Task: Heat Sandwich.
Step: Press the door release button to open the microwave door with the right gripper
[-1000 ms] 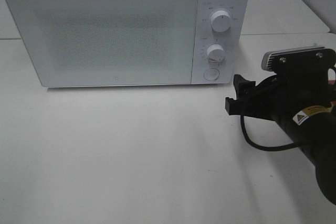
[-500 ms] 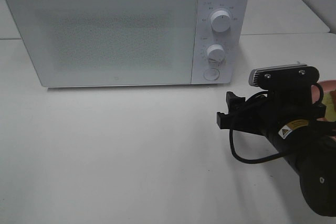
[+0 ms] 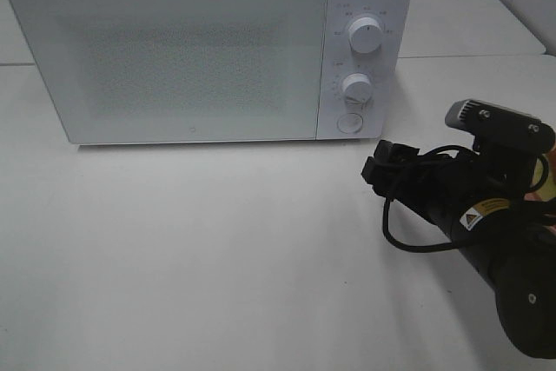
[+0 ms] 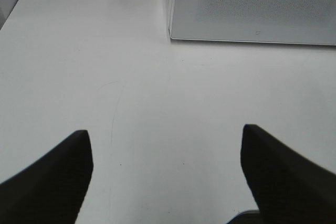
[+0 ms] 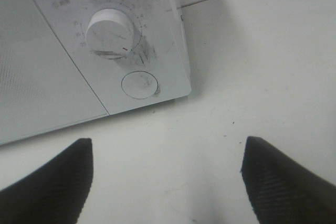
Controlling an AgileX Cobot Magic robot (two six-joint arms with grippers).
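The white microwave [image 3: 174, 49] stands at the back of the table with its door closed. My right gripper [image 3: 382, 167] is open and empty, low over the table, a little in front and to the right of the microwave's round door button [image 3: 349, 123]. In the right wrist view the gripper [image 5: 168, 182] has its fingers wide apart and faces the button [image 5: 139, 85] and the lower knob [image 5: 110, 30]. My left gripper [image 4: 165, 171] is open and empty over bare table, facing the microwave's front left corner [image 4: 170, 32]. The sandwich is hidden, and I see no plate.
Two white knobs, the upper [image 3: 365, 34] and the lower [image 3: 356, 87], sit on the microwave's control panel. The white table [image 3: 217, 258] stretches in front of the microwave. The right arm's black body and cable [image 3: 486, 232] fill the right side.
The right arm pulled slightly left and nearer, then its wrist rolled so the camera mount tilted. A pink and yellow patch at the right edge 0.5 s ago is now partly covered.
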